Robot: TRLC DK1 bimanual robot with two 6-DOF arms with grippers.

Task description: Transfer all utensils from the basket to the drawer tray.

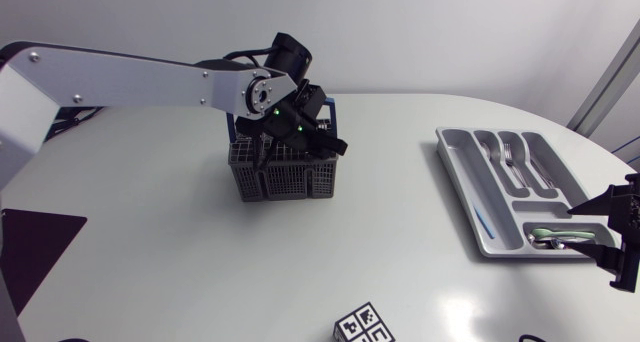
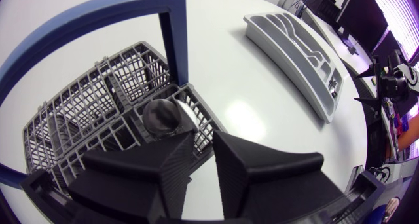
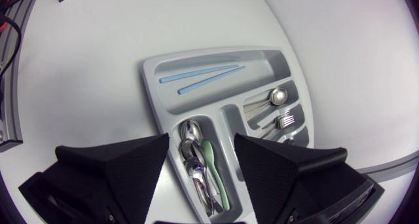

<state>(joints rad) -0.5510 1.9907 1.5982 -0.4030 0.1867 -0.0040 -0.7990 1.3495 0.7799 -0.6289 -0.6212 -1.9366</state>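
**Matte black left fingers (image 2: 249, 171) at a steel spoon (image 2: 162, 116) in the dark grey mesh basket (image 2: 85, 99); matte black right fingers (image 3: 124, 171) spread above the light grey plastic drawer tray (image 3: 154, 93)**

The left fingers are released, a narrow gap apart with nothing seen in it. Their tips hover over a corner compartment of the basket. The spoon's round bowl stands upright just ahead of one tip, beside the basket's blue handle (image 2: 173, 34).

The right fingers are released and wide apart. They hang over the tray's end compartment, where several steel spoons (image 3: 196, 165) and a pale green utensil (image 3: 213, 168) lie side by side. Beyond them, two thin light blue sticks (image 3: 203, 73) lie in the long compartment, and a fork (image 3: 285, 121) and another spoon (image 3: 278, 96) lie in the narrow ones.

Basket and tray sit well apart on the white counter (image 1: 200, 262). A black-and-white patterned cube (image 1: 363, 325) sits near its front edge.
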